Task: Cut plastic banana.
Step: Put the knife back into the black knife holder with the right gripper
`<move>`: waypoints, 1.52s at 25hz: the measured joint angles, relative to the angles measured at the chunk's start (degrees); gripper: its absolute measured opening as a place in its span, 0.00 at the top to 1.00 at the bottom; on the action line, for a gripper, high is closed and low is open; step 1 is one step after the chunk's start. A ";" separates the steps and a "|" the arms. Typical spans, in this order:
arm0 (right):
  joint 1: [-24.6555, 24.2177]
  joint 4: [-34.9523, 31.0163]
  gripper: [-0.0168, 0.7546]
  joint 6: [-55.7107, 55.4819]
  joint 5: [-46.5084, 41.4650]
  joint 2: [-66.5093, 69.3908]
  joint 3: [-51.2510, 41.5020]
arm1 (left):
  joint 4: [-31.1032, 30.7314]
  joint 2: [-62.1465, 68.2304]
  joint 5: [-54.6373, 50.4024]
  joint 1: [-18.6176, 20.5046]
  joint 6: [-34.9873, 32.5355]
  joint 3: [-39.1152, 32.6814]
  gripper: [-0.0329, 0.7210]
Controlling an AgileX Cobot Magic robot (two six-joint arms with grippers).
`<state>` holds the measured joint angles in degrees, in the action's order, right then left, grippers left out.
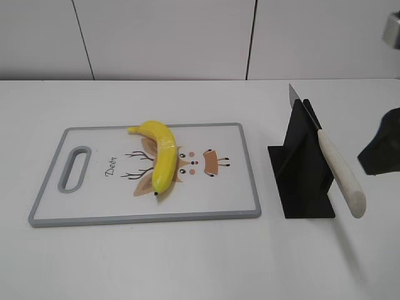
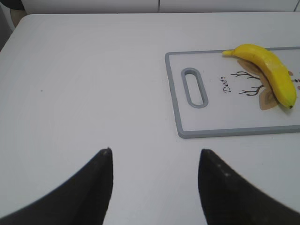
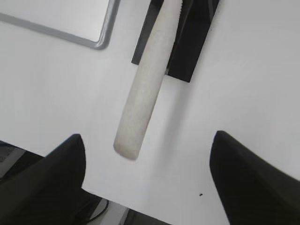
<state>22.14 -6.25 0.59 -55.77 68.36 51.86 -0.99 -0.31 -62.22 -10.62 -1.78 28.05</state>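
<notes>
The plastic banana [image 1: 160, 160] is glossy yellow and lies on the white, grey-rimmed cutting board [image 1: 244, 169]. It also shows in the left wrist view [image 2: 269, 70] on the board [image 2: 172, 93]. A knife with a white handle [image 1: 342, 172] rests slanted in a black stand [image 1: 300, 165]. In the right wrist view the handle [image 3: 143, 93] points toward my open, empty right gripper [image 3: 147, 145], which hovers just short of its end. My right gripper [image 1: 381, 150] is at the right edge of the exterior view. My left gripper [image 2: 154, 157] is open and empty over bare table, left of the board.
The white table [image 1: 187, 256] runs to a white panelled wall at the back. The table's front edge and dark floor show in the right wrist view [image 3: 93, 206]. The board has a handle slot [image 1: 74, 167] at its left end.
</notes>
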 joint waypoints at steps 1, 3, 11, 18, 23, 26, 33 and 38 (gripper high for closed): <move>0.00 -0.05 0.17 1.02 -0.41 -2.54 0.00 | 0.00 0.00 0.00 0.00 0.00 0.00 0.24; 0.00 -0.05 0.20 3.85 -0.64 -7.44 -0.46 | 0.00 0.00 0.00 0.00 0.00 0.00 0.24; 0.00 -0.11 0.23 6.98 0.01 -27.23 -10.95 | 0.04 0.00 0.00 5.15 0.00 0.00 0.28; 0.00 -0.11 0.23 7.20 -0.23 -41.76 -20.24 | 0.04 0.00 0.12 9.29 0.00 0.00 0.31; 0.00 -0.11 0.23 7.26 -1.57 -51.67 -21.53 | 0.04 0.00 0.12 9.29 0.00 0.00 0.34; 0.00 -0.04 0.23 7.26 -2.96 -57.65 -22.66 | 0.06 0.00 0.12 9.29 0.00 0.00 0.36; 0.00 0.01 0.23 7.20 -3.48 -68.28 -22.72 | 0.06 0.00 0.12 9.29 0.00 0.00 0.37; -0.23 0.01 0.23 7.20 -3.54 -68.67 -22.72 | 0.12 0.00 0.12 9.29 0.00 0.00 0.37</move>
<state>21.91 -6.24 7.80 -59.31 -0.31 29.15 -0.88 -0.31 -62.10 -1.33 -1.78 28.05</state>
